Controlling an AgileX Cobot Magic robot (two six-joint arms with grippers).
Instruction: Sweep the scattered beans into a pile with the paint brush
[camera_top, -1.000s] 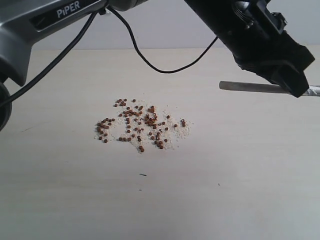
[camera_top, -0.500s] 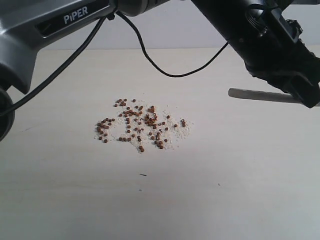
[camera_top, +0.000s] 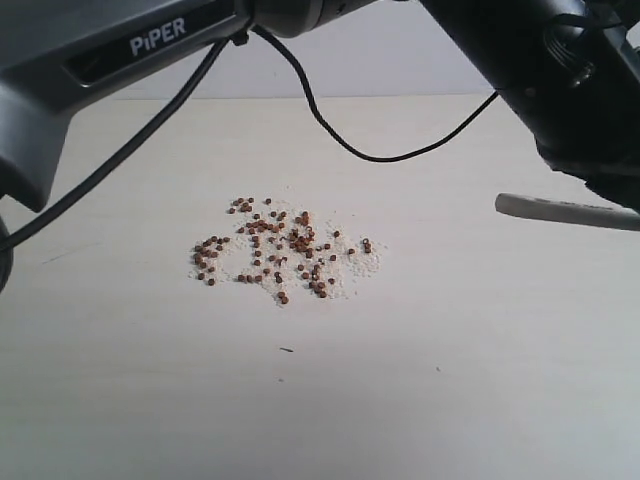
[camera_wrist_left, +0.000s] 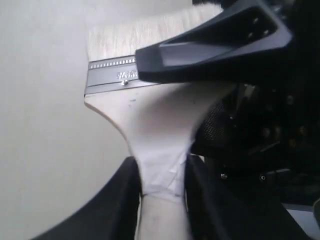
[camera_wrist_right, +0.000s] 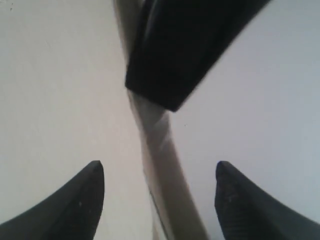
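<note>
Left wrist view: left gripper (camera_wrist_left: 162, 167) pinches the paint brush (camera_wrist_left: 150, 120) by its handle, right gripper (camera_wrist_right: 159, 167) spread astride it; hold firm, then lower it just outside the beans (camera_top: 285, 250), which lie in one loose patch.

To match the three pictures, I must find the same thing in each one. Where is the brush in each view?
Exterior view: the brush is at the right edge, seen edge-on, to the right of the beans.
Left wrist view: its broad face fills the centre, and the left hand grips its handle.
Right wrist view: it is edge-on between the fingers of the open right hand.
Shared landmark: the pale table.
</note>
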